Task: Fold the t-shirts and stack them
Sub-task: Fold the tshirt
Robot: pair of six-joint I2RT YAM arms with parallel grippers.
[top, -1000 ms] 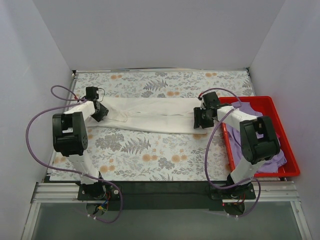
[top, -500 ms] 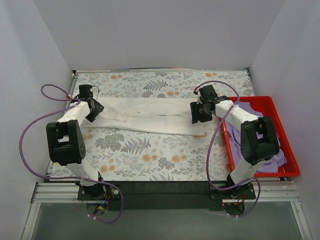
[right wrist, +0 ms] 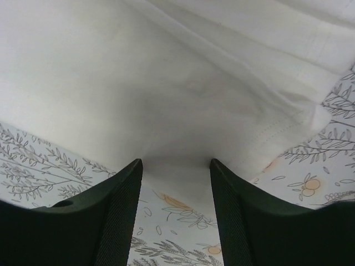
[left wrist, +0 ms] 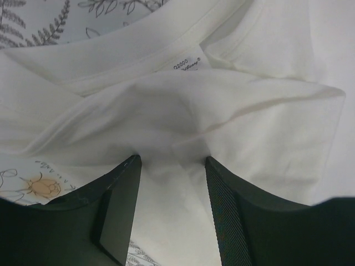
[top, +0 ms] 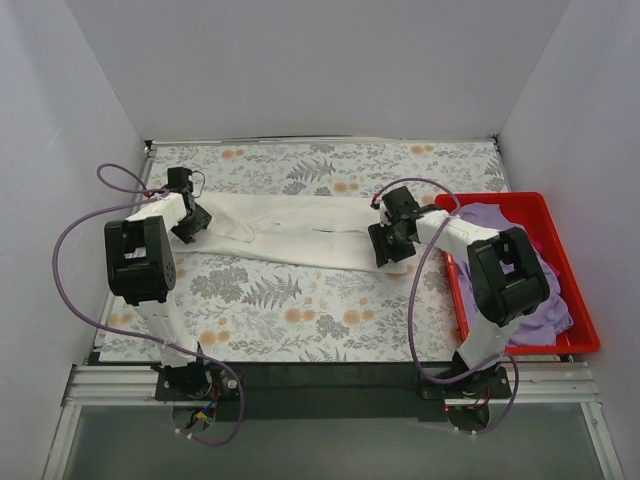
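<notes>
The white t-shirt (top: pixel 300 230) lies as a long folded band across the middle of the table, graphic hidden. My left gripper (top: pixel 195 222) is open at the shirt's left end. In the left wrist view (left wrist: pixel 172 160) its fingers straddle a raised fold of the shirt (left wrist: pixel 249 111) below the collar and its label. My right gripper (top: pixel 385 245) is open at the shirt's right end. In the right wrist view (right wrist: pixel 175 163) its fingers straddle the hem of the shirt (right wrist: pixel 138 66). The lavender t-shirt (top: pixel 525 290) lies crumpled in the red bin.
The red bin (top: pixel 500 197) stands at the table's right edge, beside the right arm. The floral tablecloth (top: pixel 300 310) covers the table. White walls close in the back and both sides. Purple cables loop off both arms.
My right gripper has moved left and nearer, level, at the shirt's right hem. My left gripper has shifted slightly back onto the shirt's left end.
</notes>
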